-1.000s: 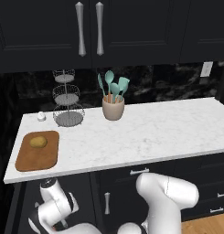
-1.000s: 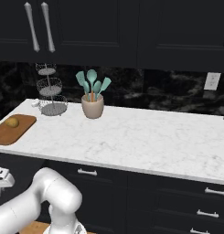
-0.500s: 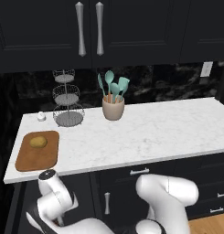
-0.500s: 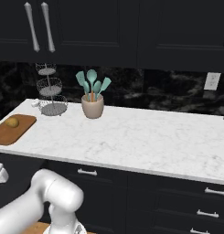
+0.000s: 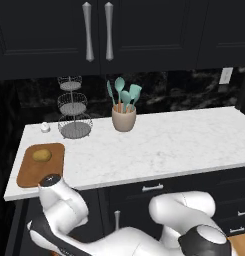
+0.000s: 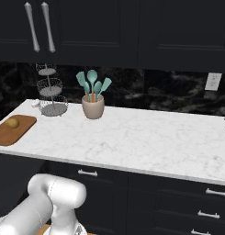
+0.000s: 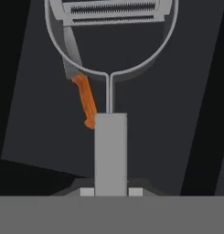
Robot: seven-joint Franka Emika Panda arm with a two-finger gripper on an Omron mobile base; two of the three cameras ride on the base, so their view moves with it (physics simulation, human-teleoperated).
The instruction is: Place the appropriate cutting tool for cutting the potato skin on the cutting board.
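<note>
Gripping peeler handle | fingertips on either side of it | knife beyond, left of handle

We see the peeler head cut off by the hand view's top edge, its handle base hidden between the fingertips. The knife blade passes behind the peeler's loop, its tip hidden.

The potato sits on the board at the counter's left end, with the wire stand behind it and the utensil pot to the stand's right. In my hand view, the peeler lies between my fingertips, and the knife lies behind it, to its left.
</note>
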